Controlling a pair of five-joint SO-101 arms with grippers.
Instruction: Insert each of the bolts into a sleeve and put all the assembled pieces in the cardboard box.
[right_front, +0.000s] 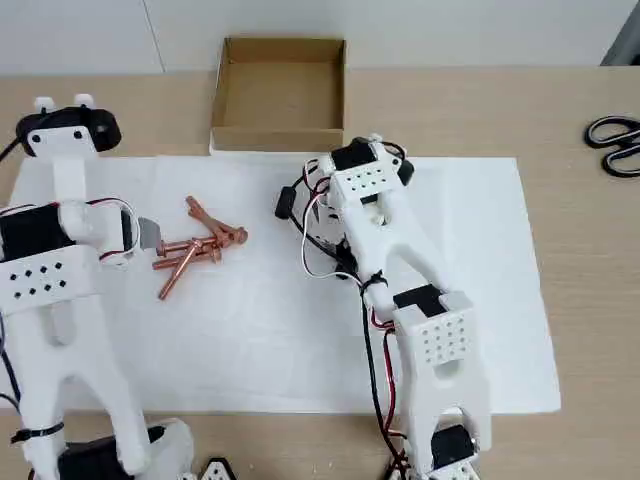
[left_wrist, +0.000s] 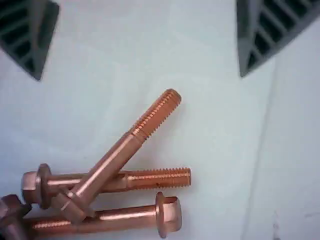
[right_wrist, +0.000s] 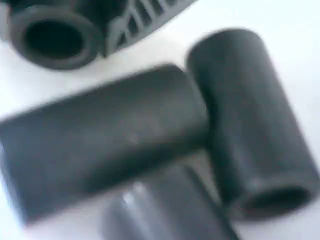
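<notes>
On the white paper sheet (right_front: 450, 300), the left gripper (left_wrist: 140, 60) is held wide open just above a loose pile of copper-coloured flanged bolts (left_wrist: 125, 150), none gripped. The right gripper (right_wrist: 145, 20) is held low and close over a cluster of black cylindrical sleeves (right_wrist: 100, 140), some lying across one another; whether it is open or closed cannot be told. Farther off, the open brown cardboard box (right_front: 280, 138) is seen at the sheet's far edge, with black-handled scissors (right_front: 615, 145) on the wooden table (right_front: 480, 110).

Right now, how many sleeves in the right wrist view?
4. One sleeve end-on; two lying, touching; one partly cropped beside them. Others may be hidden.
</notes>
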